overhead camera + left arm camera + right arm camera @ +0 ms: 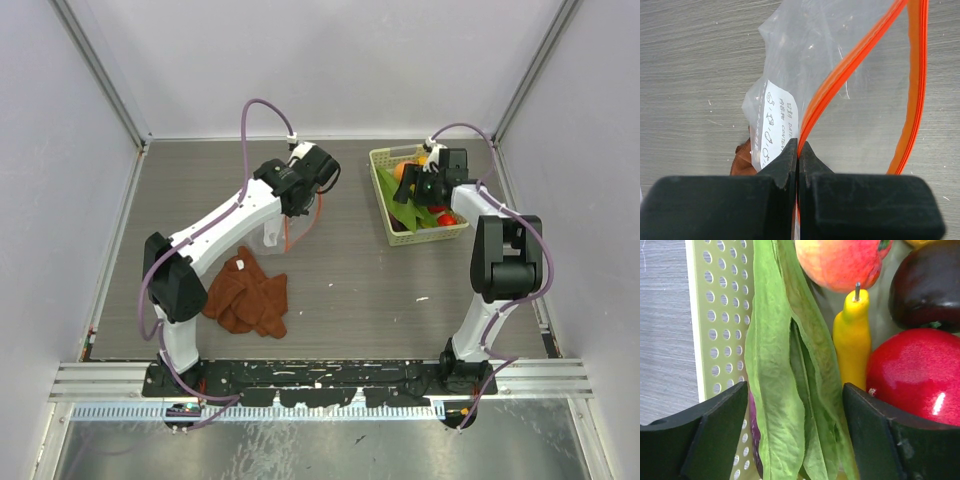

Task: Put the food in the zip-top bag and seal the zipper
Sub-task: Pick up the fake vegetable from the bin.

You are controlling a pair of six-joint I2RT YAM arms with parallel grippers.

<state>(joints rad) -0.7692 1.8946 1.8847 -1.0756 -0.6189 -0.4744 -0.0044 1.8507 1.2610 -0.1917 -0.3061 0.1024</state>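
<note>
Orange-red zipper (pixel 855 70) strip is what the left gripper (pixel 799 152) holds. Its two black fingers (pixel 782 165) are pressed together on one lip of it, with no gap showing. Pinching a single lip, as I judge it, lets the other lip fall away. The strip does bow out into a wide loop, so the zip-top bag (pixel 805 55) is held with its mouth open over the grey table (pixel 685 75). A white printed label (pixel 775 125) shows on the clear film, and a scrap of rust-brown cloth (pixel 741 159) peeks out beside it.

The right gripper (pixel 795 400) has its fingers spread wide, one on each side of the long green leaves (pixel 772 365). Whether the pads touch them I cannot tell. One finger sits by the perforated wall of the pale green basket (pixel 720 315), the other by the yellow banana (pixel 852 340) and red apple (pixel 915 375). Beyond these lie the peach (pixel 837 262), touching the banana's stem, and the dark purple piece (pixel 930 285).

All the visible food is in the basket at the table's far right, well apart from the bag near the centre, and none shows inside the bag. That straddle suggests the leaves are the intended pick, with the bag held open to receive them.
</note>
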